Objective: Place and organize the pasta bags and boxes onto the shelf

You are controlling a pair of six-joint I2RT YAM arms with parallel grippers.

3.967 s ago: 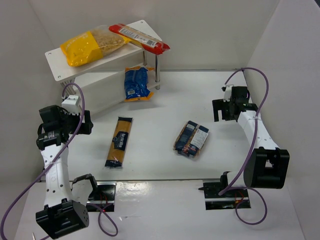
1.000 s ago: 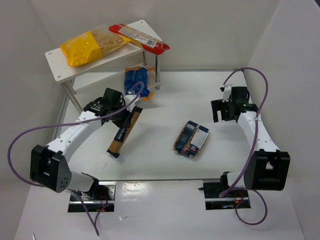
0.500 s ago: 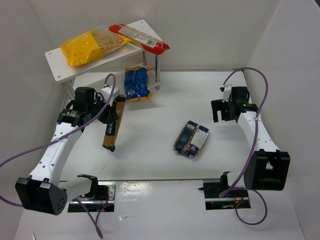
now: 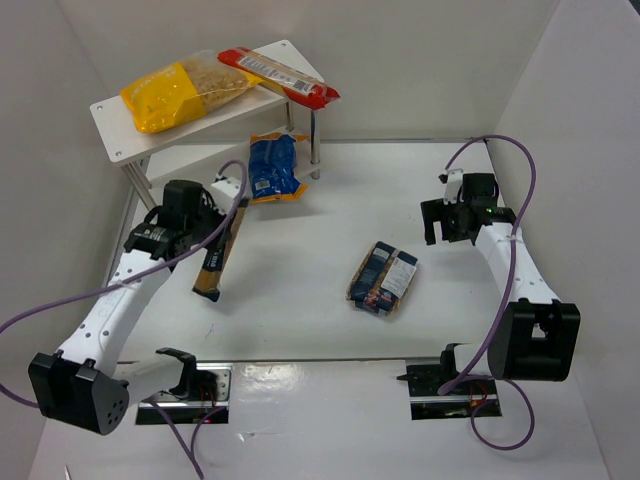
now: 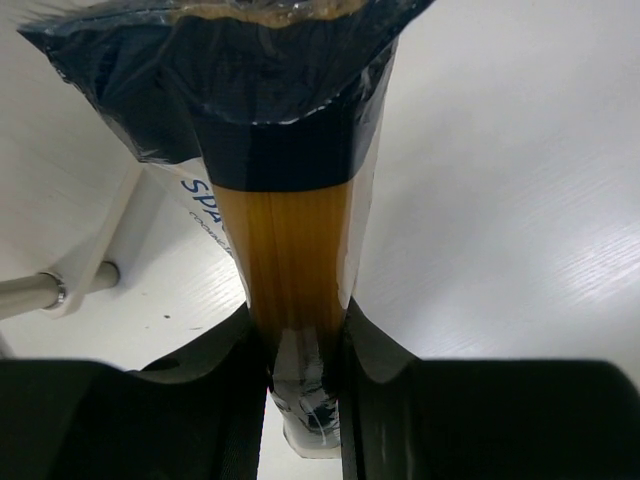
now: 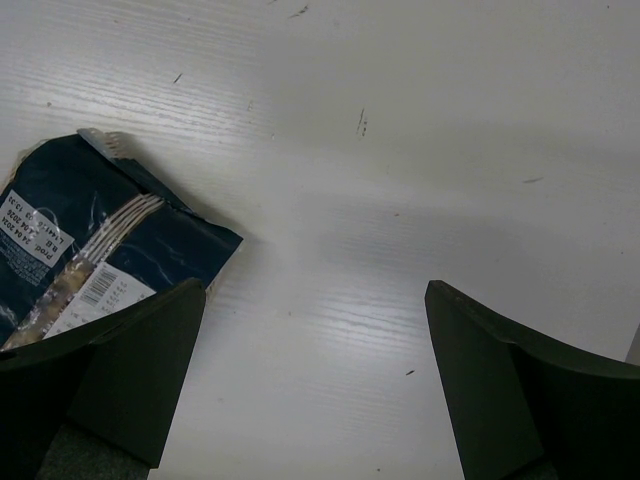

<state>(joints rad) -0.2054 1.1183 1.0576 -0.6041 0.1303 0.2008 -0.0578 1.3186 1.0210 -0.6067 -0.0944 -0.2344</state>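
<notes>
My left gripper (image 4: 217,231) is shut on the long blue-and-orange spaghetti packet (image 4: 209,276), holding it slanted above the table in front of the shelf (image 4: 115,135). In the left wrist view the black fingers (image 5: 225,385) pinch the packet (image 5: 298,230) near one end. A yellow-and-clear bag (image 4: 180,92) and a long red packet (image 4: 282,75) lie on the shelf's top board. The blue bag (image 4: 273,167) lies by the shelf's front leg. The dark blue box (image 4: 383,277) lies mid-table, also seen as a corner (image 6: 85,235) in the right wrist view. My right gripper (image 4: 452,222) hangs open and holds nothing.
White walls close in the table on the left, back and right. A silver shelf leg (image 4: 314,143) stands next to the blue bag, and another leg (image 5: 45,290) shows in the left wrist view. Purple cables loop off both arms.
My left arm has carried the spaghetti packet leftward and toward the shelf, swinging it to a steeper slant. The right arm and the other packs have not moved.
</notes>
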